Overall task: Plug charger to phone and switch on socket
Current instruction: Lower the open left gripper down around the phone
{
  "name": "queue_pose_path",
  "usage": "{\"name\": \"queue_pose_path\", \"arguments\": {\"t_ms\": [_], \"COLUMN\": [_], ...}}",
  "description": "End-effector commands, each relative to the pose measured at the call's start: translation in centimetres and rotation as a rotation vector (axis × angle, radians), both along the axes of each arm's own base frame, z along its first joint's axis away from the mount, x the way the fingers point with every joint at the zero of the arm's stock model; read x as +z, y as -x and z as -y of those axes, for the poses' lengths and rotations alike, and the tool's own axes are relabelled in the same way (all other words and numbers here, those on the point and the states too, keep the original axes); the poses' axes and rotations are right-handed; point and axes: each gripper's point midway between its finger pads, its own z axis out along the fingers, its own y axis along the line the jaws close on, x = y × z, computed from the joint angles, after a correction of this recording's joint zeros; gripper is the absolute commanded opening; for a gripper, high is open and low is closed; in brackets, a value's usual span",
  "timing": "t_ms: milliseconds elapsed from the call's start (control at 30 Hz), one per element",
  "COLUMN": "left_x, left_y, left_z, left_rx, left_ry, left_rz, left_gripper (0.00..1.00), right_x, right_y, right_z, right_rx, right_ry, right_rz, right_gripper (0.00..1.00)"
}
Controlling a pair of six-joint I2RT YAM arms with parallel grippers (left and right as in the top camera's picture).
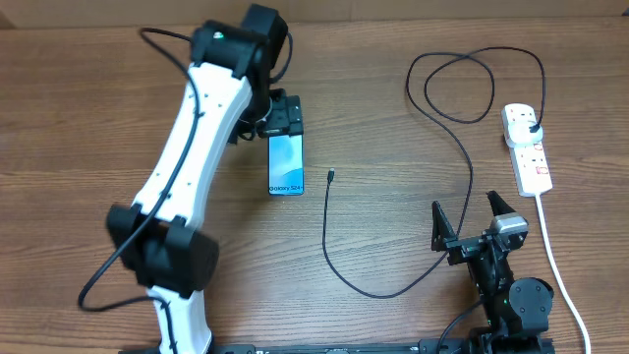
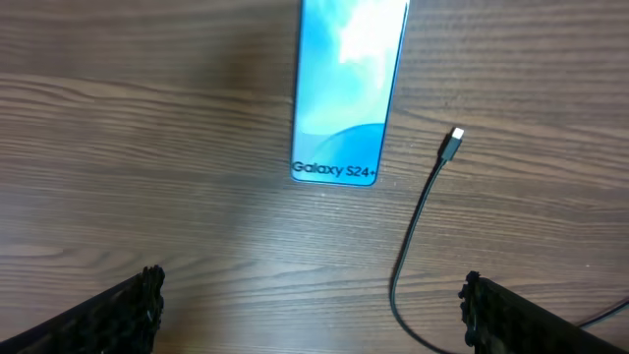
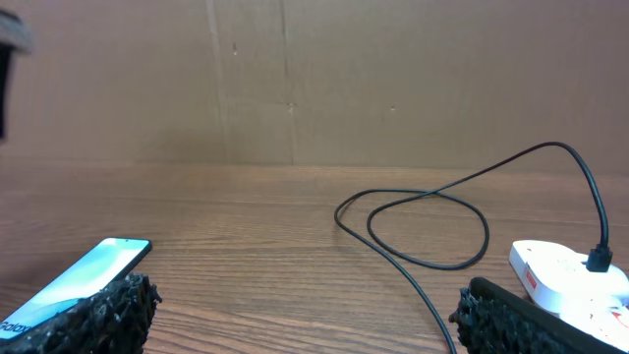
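Wooden table (image 1: 393,147) – carries phone (image 1: 286,163), black charger (image 1: 339,258), white socket (image 1: 528,148).

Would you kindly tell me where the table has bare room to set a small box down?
Bare wood lies left of the left arm, and between the phone and the charger's far loop. The right side is crowded: charger, socket, its white cord and the right end effector.

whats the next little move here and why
Probably lower the left gripper onto the phone to steady it. Its jaws stand open above the phone, and the charger's connector tip lies loose just beside the phone's labelled end, not plugged in. The right gripper is open and empty, so it looks free to fetch the tip afterwards.
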Motion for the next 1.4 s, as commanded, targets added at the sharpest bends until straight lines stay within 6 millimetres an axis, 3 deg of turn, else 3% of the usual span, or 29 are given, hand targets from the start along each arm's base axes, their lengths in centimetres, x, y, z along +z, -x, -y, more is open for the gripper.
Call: {"name": "queue_pose_path", "arguments": {"t_ms": [0,100,233,400,500,667,867,1000,1100,1367], "left_x": [-2.1,-5.6,-7.3,-7.5,-7.4,-7.4,-7.7,-7.7,-6.7,1.4], "left_y": [-0.7,-1.7,-2.9,-4.1,-2.8,-1.2,-2.9,-3.0,-2.1,-0.2], "left_z": [1.5,2.0,2.6,2.1,2.2,4.3,6.1,5.5,4.1,3.5], "left_rx": [0.012,0.002,-0.044,-0.046,-0.052,-0.117,-0.138,-0.106,-0.056,-0.082], "left_ry": [0.041,0.028,0.027,-0.010,-0.014,-0.037,-0.042,0.002,-0.025,-0.049], "left_rz": [-0.052,-0.102,-0.087,-0.034,-0.081,-0.103,-0.001,-0.026,-0.050,0.131], "left_gripper": [1.00,1.00,1.00,1.00,1.00,1.00,1.00,1.00,1.00,0.99], "right_x": [-0.2,-0.2,-0.2,-0.2,-0.2,-0.2,-0.2,-0.2,-0.2,-0.2], "right_y": [0.0,0.0,0.0,0.0,0.0,0.0,0.0,0.0,0.0,0.0], "right_z": [0.0,0.0,0.0,0.0,0.0,0.0,0.0,0.0,0.0,0.0], "right_rx": [-0.001,0.000,0.000,-0.001,-0.001,0.000,0.000,0.000,-0.001,0.000], "right_ry": [-0.002,-0.002,-0.002,-0.002,-0.002,-0.002,-0.002,-0.002,-0.002,-0.002], "right_rz": [0.002,0.002,0.002,0.002,0.002,0.002,0.002,0.002,0.002,0.002], "right_gripper": [1.00,1.00,1.00,1.00,1.00,1.00,1.00,1.00,1.00,1.00]}}
